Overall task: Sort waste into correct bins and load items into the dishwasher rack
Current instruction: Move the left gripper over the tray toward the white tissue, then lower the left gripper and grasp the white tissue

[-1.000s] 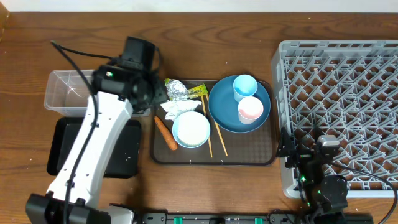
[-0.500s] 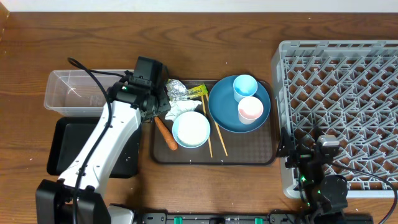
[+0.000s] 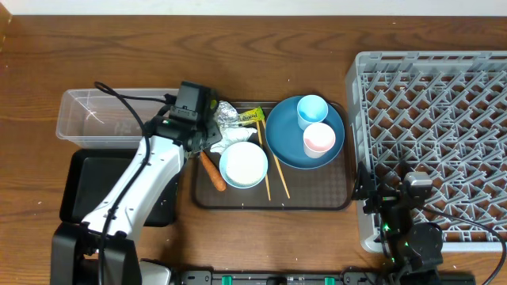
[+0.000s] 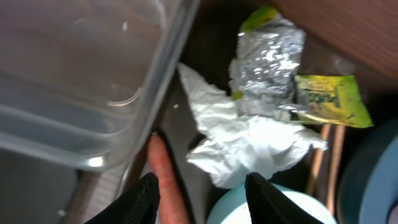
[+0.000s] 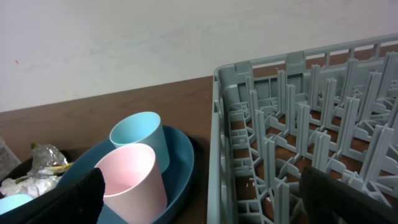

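Note:
My left gripper hovers open over the left end of the serving tray, holding nothing. An orange carrot lies between its fingers, close to the left one. Crumpled white tissue and the silver, yellow-green wrapper lie just ahead. The white bowl is under the right finger. Two chopsticks lie beside the blue plate, which carries a light blue cup and a pinkish cup. My right gripper stands wide open at the grey rack's near-left corner.
The clear tub sits left of the brown serving tray, its wall close to my left fingers. The black tray lies in front of the tub, partly under my left arm.
My left arm has come down above the left end of the serving tray, over the carrot. The right arm has not moved.

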